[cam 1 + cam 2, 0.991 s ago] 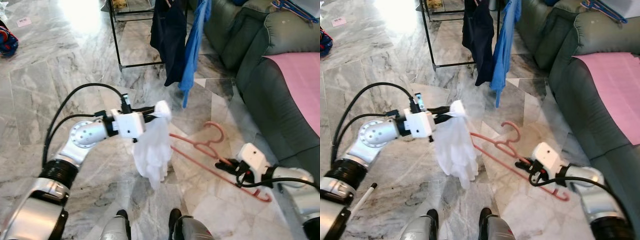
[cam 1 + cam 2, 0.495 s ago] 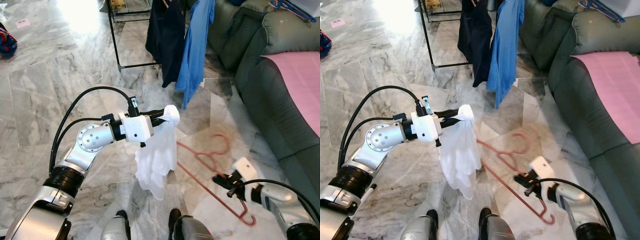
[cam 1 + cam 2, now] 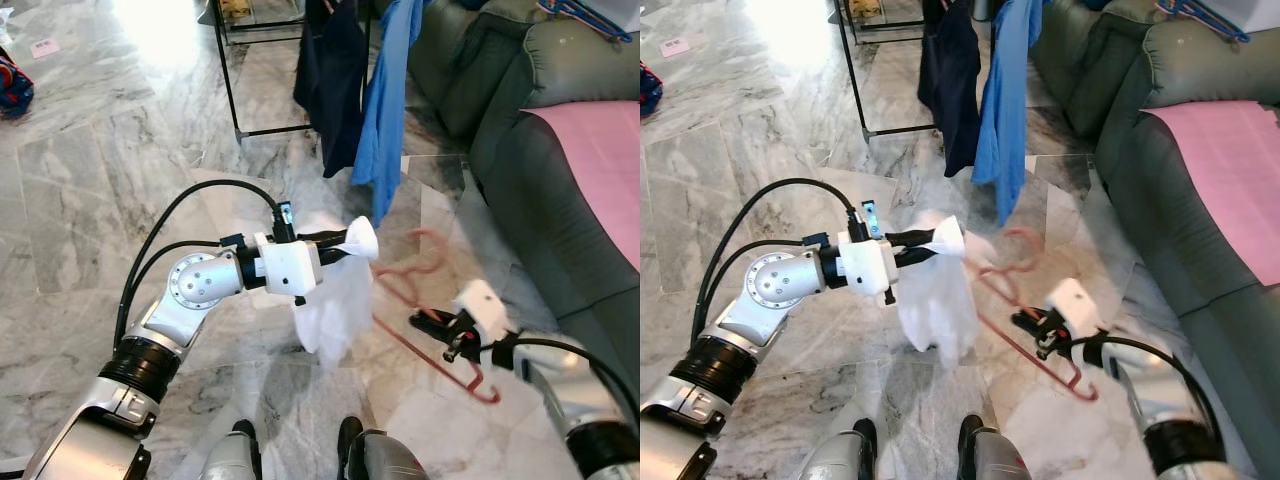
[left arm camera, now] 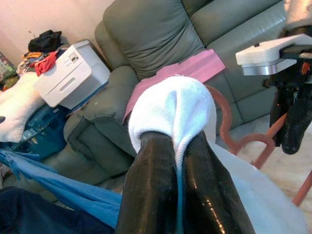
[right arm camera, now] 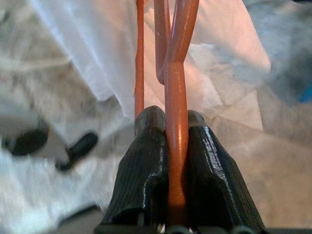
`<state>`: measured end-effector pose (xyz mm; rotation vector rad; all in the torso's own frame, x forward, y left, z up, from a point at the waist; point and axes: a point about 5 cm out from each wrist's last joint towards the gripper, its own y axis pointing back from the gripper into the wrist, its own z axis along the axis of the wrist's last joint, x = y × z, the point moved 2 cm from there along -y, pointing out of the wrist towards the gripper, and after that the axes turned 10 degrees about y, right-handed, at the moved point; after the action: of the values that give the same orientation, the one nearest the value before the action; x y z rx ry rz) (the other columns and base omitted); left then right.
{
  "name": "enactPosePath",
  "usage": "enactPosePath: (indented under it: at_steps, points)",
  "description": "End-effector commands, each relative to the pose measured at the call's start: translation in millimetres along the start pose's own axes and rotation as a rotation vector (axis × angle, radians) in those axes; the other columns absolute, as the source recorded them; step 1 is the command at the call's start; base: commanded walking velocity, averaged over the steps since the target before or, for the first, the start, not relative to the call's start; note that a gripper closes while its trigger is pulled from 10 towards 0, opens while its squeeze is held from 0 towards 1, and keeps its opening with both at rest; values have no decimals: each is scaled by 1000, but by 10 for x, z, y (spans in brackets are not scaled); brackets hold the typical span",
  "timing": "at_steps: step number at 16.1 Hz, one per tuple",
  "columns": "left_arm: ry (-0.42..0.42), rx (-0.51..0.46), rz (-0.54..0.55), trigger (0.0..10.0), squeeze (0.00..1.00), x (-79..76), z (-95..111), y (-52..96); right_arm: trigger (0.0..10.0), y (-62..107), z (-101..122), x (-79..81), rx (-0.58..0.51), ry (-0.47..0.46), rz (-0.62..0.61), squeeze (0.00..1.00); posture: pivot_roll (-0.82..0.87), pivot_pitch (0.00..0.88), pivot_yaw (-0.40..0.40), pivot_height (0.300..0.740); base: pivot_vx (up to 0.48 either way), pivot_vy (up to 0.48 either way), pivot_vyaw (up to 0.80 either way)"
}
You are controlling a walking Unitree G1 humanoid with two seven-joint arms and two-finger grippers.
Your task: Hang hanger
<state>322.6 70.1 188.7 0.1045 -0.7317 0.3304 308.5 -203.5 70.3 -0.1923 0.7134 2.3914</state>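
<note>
Soft white garment (image 3: pixel 335 300) hangs limp over the veined marble floor (image 3: pixel 90 180), its bunched top pinched between the closed black fingers of the left gripper (image 3: pixel 345 242). The right gripper (image 3: pixel 425 322) clamps shut on a thin salmon-pink hanger (image 3: pixel 400 285), whose curved hook lies just beside the cloth. Open floor lies between them and the black clothes rack (image 3: pixel 228 80) with dark and blue clothes, a green sofa (image 3: pixel 520 150) bounding the robot's right

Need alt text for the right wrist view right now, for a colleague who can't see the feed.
The right end effector is shut on a salmon-pink plastic hanger, whose bar runs straight out between the two black fingers. Beyond it hangs a white garment over blurred marble floor.
</note>
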Motion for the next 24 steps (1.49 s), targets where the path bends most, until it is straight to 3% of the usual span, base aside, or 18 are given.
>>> enactPosePath:
  at_steps: [1, 3, 5, 6, 9, 13, 14, 16, 20, 21, 22, 24]
  points:
    - [-27, -6, -21, 10000, 0, 14, 46, -45, 10000, 57, -15, 4, 40, 66, 60, 0, 8, 291, -45, 740, 0, 0, 0]
    - [-37, -14, -17, 10000, 0, 54, 79, -70, 10000, 162, -67, -17, 119, 136, 119, 0, 0, 293, -51, 740, 0, 0, 0]
    - [-39, -10, -61, 10000, 0, 18, 84, -100, 10000, 315, -261, -46, 300, 262, 196, 0, -1, 294, -53, 740, 0, 0, 0]
    - [-32, -5, -79, 10000, 0, -4, 77, -100, 10000, 339, -282, -57, 330, 290, 204, 0, -1, 294, -53, 740, 0, 0, 0]
    - [3, 13, -144, 10000, 0, -118, 59, -86, 10000, 366, -321, -116, 391, 357, 177, 0, 2, 299, -49, 740, 0, 0, 0]
    - [28, 9, -207, 10000, 0, -291, 58, -99, 10000, 307, -293, -175, 367, 360, 94, 0, 4, 304, -44, 740, 0, 0, 0]
    - [28, -13, -211, 10000, 0, -317, 104, -141, 10000, 271, -257, -250, 334, 349, 7, 0, 6, 305, -41, 740, 0, 0, 0]
    - [20, -28, -214, 10000, 0, -337, 128, -163, 10000, 232, -194, -325, 282, 317, -85, 0, 6, 307, -39, 740, 0, 0, 0]
    - [21, -81, -167, 10000, 0, -300, 233, -224, 10000, 126, -167, -402, 157, 50, -296, 0, 3, 306, -38, 740, 0, 0, 0]
    - [22, -86, -155, 10000, 0, -297, 241, -230, 10000, 108, -164, -438, 111, -62, -362, 0, 3, 305, -37, 740, 0, 0, 0]
    - [33, -85, -140, 10000, 0, -303, 229, -235, 10000, 108, -148, -507, 55, -170, -455, 0, 3, 305, -37, 740, 0, 0, 0]
    - [68, -76, -114, 10000, 0, -341, 177, -234, 10000, 154, -86, -654, -23, -297, -598, 0, 1, 304, -34, 740, 0, 0, 0]
